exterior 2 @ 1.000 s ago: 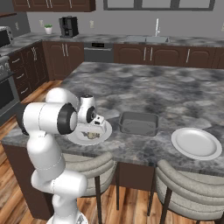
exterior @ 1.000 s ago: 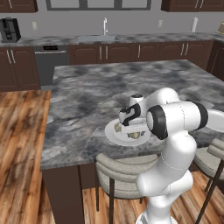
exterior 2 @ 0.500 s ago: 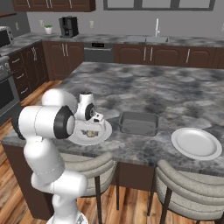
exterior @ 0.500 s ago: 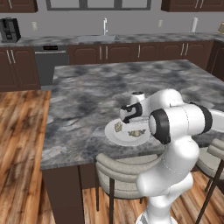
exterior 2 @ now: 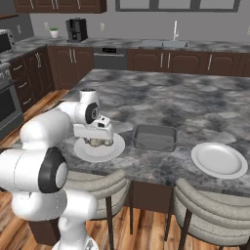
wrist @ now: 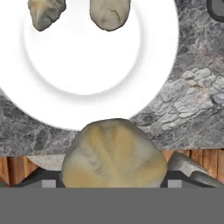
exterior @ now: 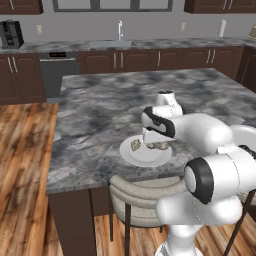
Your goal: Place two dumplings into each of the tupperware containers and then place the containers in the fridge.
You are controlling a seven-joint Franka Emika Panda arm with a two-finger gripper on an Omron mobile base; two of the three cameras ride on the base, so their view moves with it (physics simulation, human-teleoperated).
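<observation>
The gripper point(wrist: 113, 181) is clamping a dumpling point(wrist: 114, 157) between its two dark tips; the lump is filling the gap from side to side, so the grasp looks firm rather than a mere touch. It is sitting far larger in the hand view than the two others, so it is likely riding clear of the plate point(wrist: 83, 65) and hanging over the near rim, where white gives way to the counter point(wrist: 192, 100).

The plate is serving as the stock of dumplings; the arm is bending low over it in the left base view, gripper point(exterior: 149, 140) pointing down at the plate point(exterior: 135, 156) by the counter's front edge. The dark grey tray point(exterior 2: 155, 137) is lying just beside the plate in the right base view, open and bare inside, near enough for a short carry.

The held dumpling's long axis is running across the hand view, from tip to tip, so the jaws are squeezing it along its length; whether the pleats are facing up I cannot tell. Of the spare dumplings point(wrist: 46, 13), the darker one is pointing its narrow end toward the plate's middle — both are being cut by the top edge.
</observation>
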